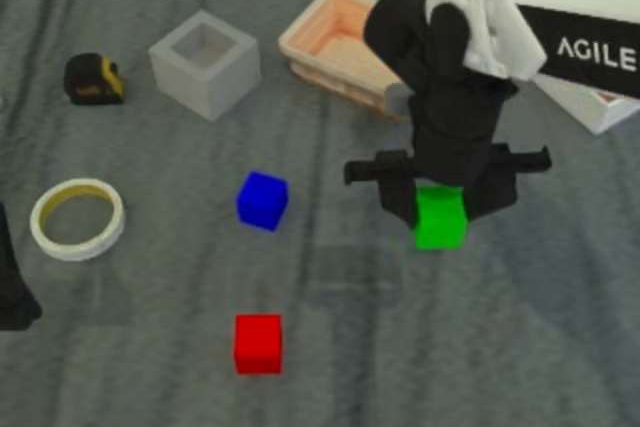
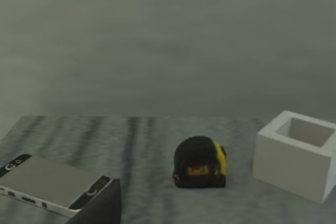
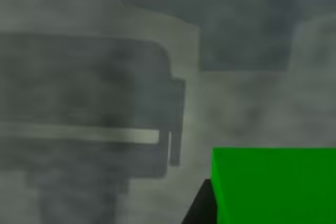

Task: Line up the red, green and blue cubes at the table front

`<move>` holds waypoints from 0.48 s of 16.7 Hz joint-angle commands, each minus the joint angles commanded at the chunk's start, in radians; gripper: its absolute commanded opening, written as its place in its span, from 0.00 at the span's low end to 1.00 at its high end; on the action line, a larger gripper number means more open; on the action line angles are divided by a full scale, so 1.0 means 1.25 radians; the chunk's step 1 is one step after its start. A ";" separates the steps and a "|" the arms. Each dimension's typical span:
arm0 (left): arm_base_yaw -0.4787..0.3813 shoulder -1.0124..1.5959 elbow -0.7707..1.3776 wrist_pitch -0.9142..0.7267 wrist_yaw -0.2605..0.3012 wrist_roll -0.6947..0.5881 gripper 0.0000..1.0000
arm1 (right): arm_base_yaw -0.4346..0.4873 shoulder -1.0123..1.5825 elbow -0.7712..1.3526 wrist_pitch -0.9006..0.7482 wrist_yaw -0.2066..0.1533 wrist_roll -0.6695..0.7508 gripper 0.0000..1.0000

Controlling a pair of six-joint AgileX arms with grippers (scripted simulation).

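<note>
Right claw (image 1: 441, 209) grips the glossy green cube (image 1: 441, 219).

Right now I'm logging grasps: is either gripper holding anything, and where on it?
The right gripper holds the green cube by its upper part, fingers on opposite sides. The left arm, parked at the table's left edge, holds nothing.

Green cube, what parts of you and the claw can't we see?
- Top view: the right claw and arm cover the green cube's far side; whether it's lifted is unclear.
- Right wrist view: the green cube is cut off by the edges.
- Left claw: mostly out of sight.
</note>
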 joint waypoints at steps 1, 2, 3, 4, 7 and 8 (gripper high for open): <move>0.000 0.000 0.000 0.000 0.000 0.000 1.00 | 0.045 -0.007 -0.005 -0.003 0.002 0.057 0.00; 0.000 0.000 0.000 0.000 0.000 0.000 1.00 | 0.088 -0.015 -0.010 -0.005 0.003 0.112 0.00; 0.000 0.000 0.000 0.000 0.000 0.000 1.00 | 0.127 -0.023 -0.015 -0.007 0.005 0.160 0.00; 0.000 0.000 0.000 0.000 0.000 0.000 1.00 | 0.163 -0.032 -0.020 -0.009 0.006 0.201 0.00; 0.000 0.000 0.000 0.000 0.000 0.000 1.00 | 0.231 -0.052 -0.034 -0.009 0.009 0.270 0.00; 0.000 0.000 0.000 0.000 0.000 0.000 1.00 | 0.237 -0.054 -0.035 -0.009 0.009 0.276 0.00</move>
